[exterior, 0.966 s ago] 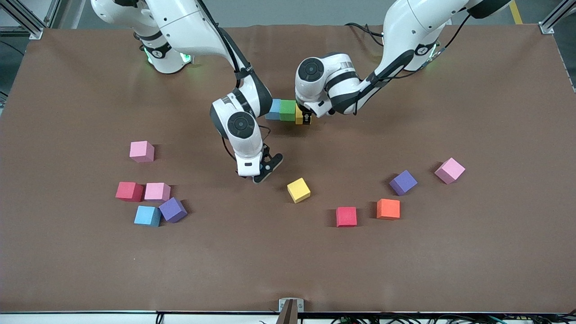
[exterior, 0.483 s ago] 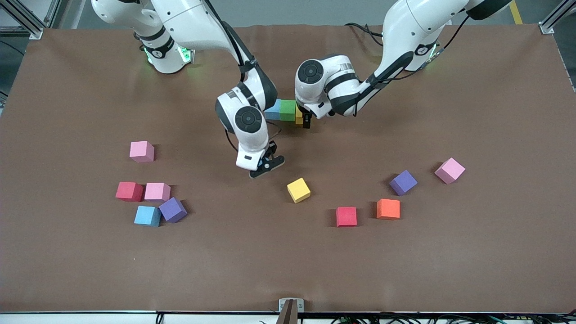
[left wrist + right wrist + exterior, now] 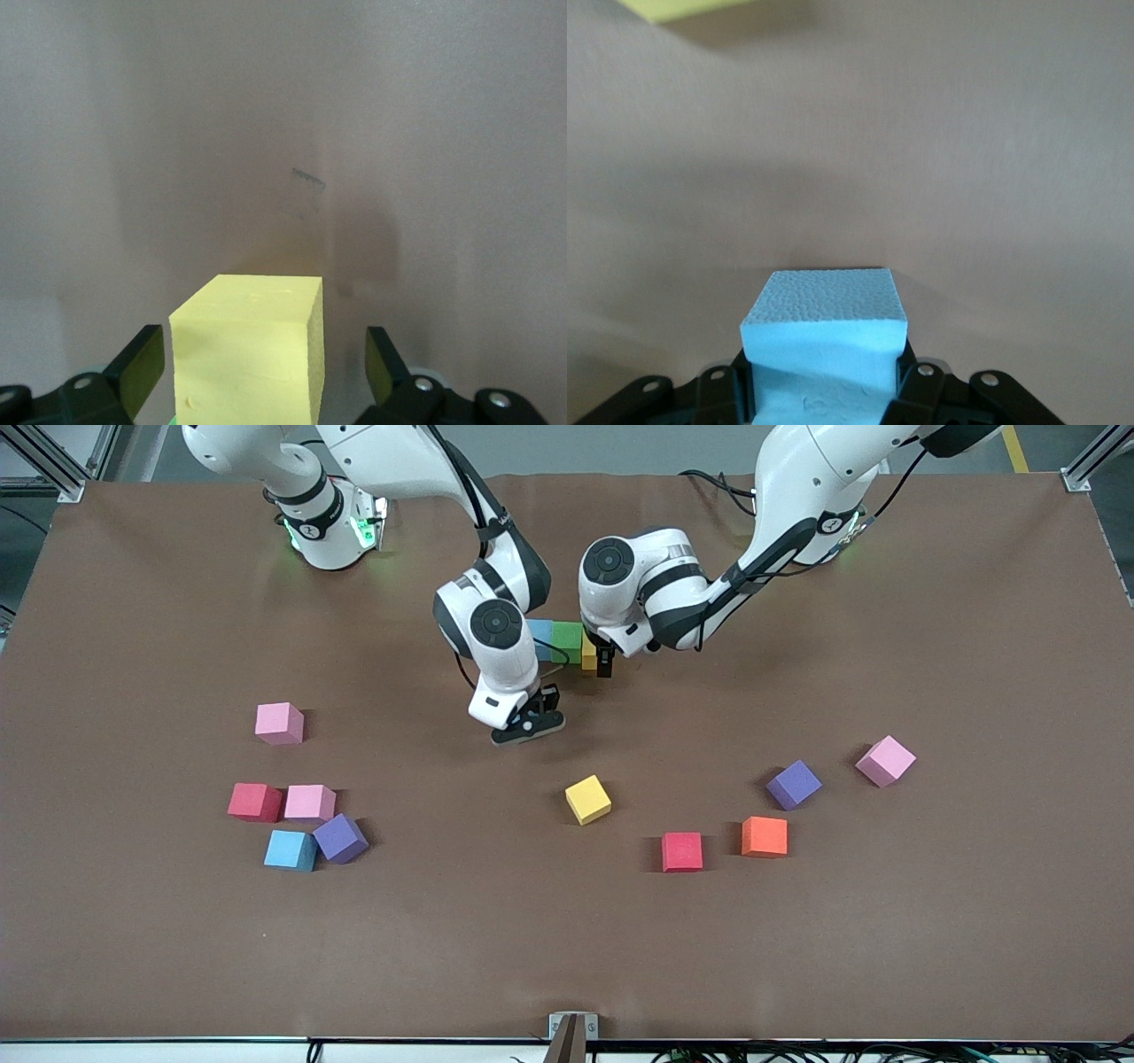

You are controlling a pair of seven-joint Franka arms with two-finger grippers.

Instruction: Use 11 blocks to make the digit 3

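With your left gripper [image 3: 257,372] spread wide around the yellow block [image 3: 252,354] at your left end of the three-block row [image 3: 563,644], lift straight up while the right gripper [image 3: 824,390], clamping a blue block [image 3: 824,341], waits over bare table

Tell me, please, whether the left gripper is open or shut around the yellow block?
Open: the left gripper has its fingers standing clear of the yellow block on both sides.
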